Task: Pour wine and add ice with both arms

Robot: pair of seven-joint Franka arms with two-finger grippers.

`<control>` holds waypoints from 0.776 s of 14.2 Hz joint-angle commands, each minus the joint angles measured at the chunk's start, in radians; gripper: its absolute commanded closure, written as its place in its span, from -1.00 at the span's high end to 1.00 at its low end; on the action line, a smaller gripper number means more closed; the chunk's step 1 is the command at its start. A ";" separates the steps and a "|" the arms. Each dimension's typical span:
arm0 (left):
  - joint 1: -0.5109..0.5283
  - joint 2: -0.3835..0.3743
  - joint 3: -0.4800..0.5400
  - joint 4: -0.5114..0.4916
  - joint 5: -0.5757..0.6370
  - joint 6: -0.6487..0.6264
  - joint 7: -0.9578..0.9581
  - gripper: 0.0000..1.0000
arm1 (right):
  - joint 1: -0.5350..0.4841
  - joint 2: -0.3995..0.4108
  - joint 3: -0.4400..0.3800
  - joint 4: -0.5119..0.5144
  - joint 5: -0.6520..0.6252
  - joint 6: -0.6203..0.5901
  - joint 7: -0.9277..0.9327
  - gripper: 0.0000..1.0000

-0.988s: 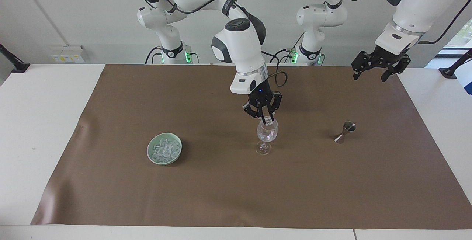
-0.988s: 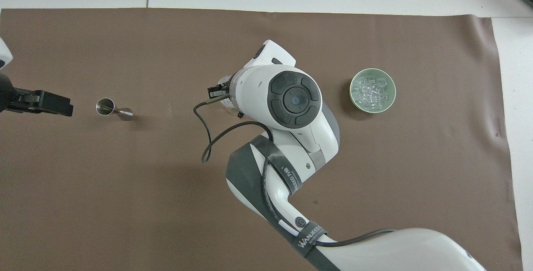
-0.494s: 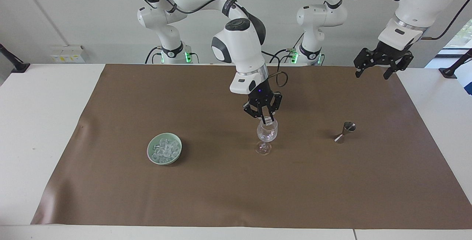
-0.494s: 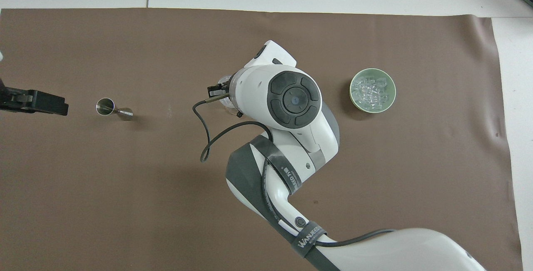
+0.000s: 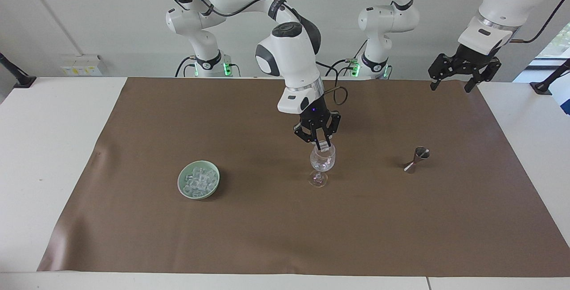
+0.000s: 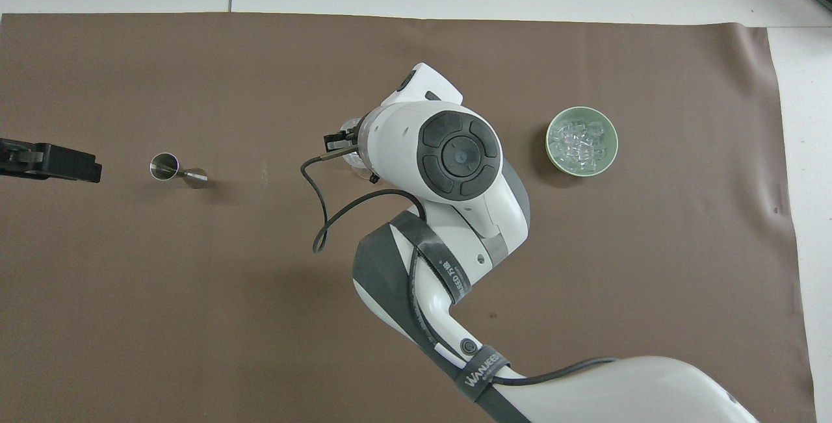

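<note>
Many clear, seemingly cubed ice [image 5: 198,180] pieces.

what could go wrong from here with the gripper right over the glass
1. The right gripper is starting to open around a clear cube at the rim of the stemmed glass; if it is off-centre as it opens, the cube could fall onto the brown mat.
2. The glass stands on a thin stem; a nudge from the gripper could tip it.
3. The left gripper waits raised and open, too far to steady it.
</note>
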 commanded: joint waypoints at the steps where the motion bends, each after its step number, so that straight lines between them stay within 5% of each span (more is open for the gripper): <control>1: 0.000 -0.031 0.005 -0.007 -0.010 -0.025 -0.006 1.00 | -0.002 0.018 0.008 0.023 -0.022 0.010 0.044 -0.37; 11: 0.000 -0.031 0.005 -0.007 -0.010 -0.025 -0.008 1.00 | -0.007 0.001 0.002 0.026 -0.031 -0.003 0.049 -0.33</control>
